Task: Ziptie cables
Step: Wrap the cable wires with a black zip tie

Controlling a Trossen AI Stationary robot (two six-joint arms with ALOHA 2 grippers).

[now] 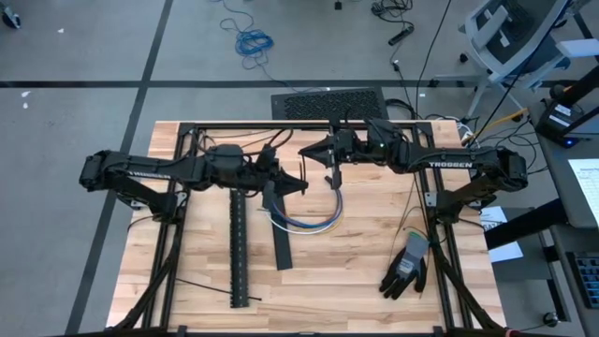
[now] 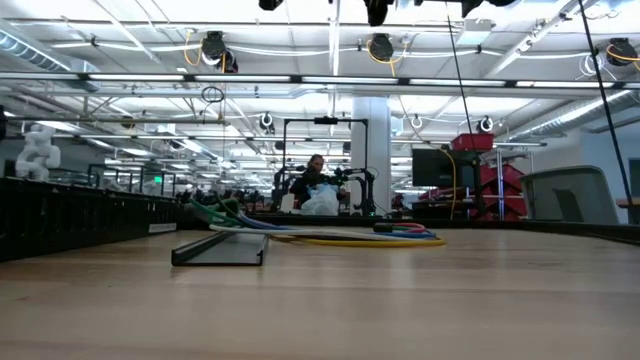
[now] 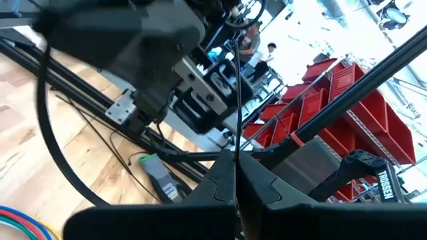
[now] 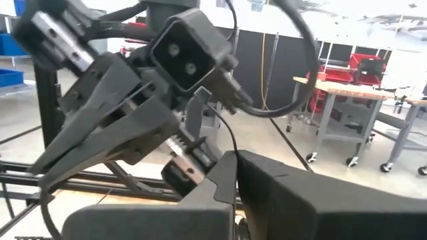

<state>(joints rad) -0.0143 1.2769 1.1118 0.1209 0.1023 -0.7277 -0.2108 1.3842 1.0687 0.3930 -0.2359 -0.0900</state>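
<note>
The cables [image 1: 309, 223] lay as one loose loop of blue, white and yellow wires on the wooden table [image 1: 374, 281], below both grippers and touched by neither. In the low view the cables [image 2: 330, 237] rested flat. The left gripper [image 1: 299, 180] hovered above the loop's left end. In its own wrist view the left gripper [image 3: 235, 175] had its fingers pressed together on a thin black zip tie [image 3: 237, 100] that ran straight out from between them. The right gripper [image 1: 309, 152] hung just beyond the left one, nose to nose with it. In its wrist view the right gripper [image 4: 235, 175] also had its fingers closed, with a thin dark strand [image 4: 231, 137] rising from the seam; this was judged to be the same zip tie, though the hold could not be confirmed. The step in hand was judged to be preparing the tie in the air before any wrap. To do it well, one gripper should keep a firm pinch near the head while the other steers the tail. The tie should be lowered beside the bundle, passed under the wires where they lie closest together, and not twisted. Counted: one cable bundle, two grippers, one tie held, and one loose tie [image 1: 201, 285] well to the left gripper's near side. There were also one perforated black rail [image 1: 236, 243], one black channel [image 1: 280, 239] beside the loop, and one glove [image 1: 405, 270] well apart on the right gripper's side.
</note>
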